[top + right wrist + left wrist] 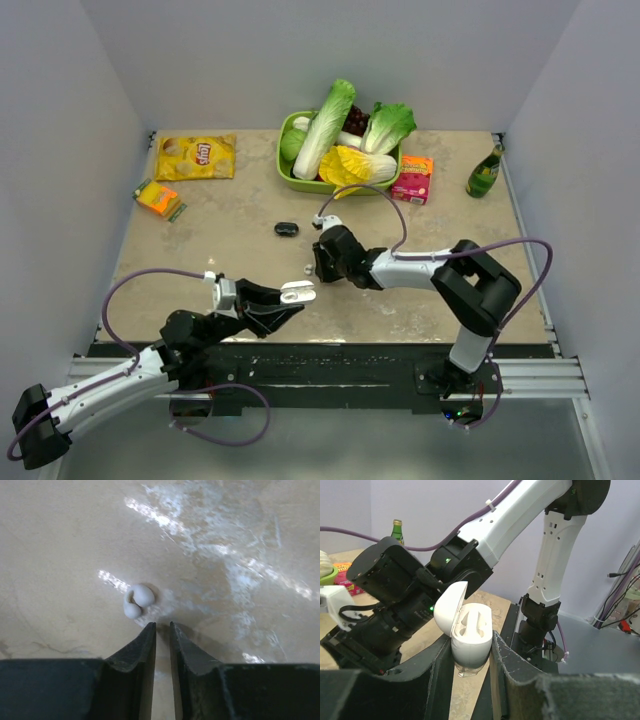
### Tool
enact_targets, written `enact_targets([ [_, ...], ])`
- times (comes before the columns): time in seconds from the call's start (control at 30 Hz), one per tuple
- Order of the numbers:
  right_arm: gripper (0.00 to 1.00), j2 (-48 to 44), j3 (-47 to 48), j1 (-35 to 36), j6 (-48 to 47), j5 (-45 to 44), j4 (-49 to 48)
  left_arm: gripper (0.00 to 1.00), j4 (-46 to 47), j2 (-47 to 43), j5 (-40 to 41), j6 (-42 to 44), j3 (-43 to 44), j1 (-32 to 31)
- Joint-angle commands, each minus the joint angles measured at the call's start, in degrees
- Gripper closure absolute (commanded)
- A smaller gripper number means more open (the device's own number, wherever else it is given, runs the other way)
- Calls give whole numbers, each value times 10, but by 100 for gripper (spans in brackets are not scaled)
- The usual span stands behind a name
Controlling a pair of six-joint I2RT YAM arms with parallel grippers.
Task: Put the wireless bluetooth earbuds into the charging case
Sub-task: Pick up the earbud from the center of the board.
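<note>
My left gripper (291, 300) is shut on the white charging case (298, 291), holding it above the table near the front edge. In the left wrist view the case (470, 640) sits upright between the fingers (502, 655) with its lid swung open to the left and two white hollows showing inside. One white earbud (137, 600) lies on the table just past my right gripper (162, 625), slightly left of the tips. The right jaws stand a narrow gap apart with nothing between them. From above, the earbud (309, 268) is a small white speck beside the right gripper (316, 262).
A small black oval object (287, 229) lies behind the right gripper. At the back are a green tray (284, 165) of vegetables, a yellow chip bag (196, 157), an orange packet (158, 198), a pink box (412, 178) and a green bottle (484, 172).
</note>
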State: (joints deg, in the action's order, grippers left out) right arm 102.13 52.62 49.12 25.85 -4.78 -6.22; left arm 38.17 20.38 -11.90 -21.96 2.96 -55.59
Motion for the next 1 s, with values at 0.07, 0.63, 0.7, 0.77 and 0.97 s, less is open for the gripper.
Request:
enact_targets([
  [0.07, 68, -100, -29, -2, 12, -69, 18, 100, 14, -9, 5, -5, -45, -4],
  [0.63, 62, -11, 42, 12, 12, 108, -49, 100, 16, -18, 6, -9, -47, -5],
  [0.7, 62, -3, 50, 12, 16, 100, -49, 100, 16, -19, 7, -7, -47, -5],
  [0.77, 62, 4, 60, 12, 16, 91, -49, 100, 15, -18, 7, -7, -47, -5],
  [0.97, 62, 24, 79, 12, 18, 78, -42, 100, 13, -17, 9, -5, -48, -5],
])
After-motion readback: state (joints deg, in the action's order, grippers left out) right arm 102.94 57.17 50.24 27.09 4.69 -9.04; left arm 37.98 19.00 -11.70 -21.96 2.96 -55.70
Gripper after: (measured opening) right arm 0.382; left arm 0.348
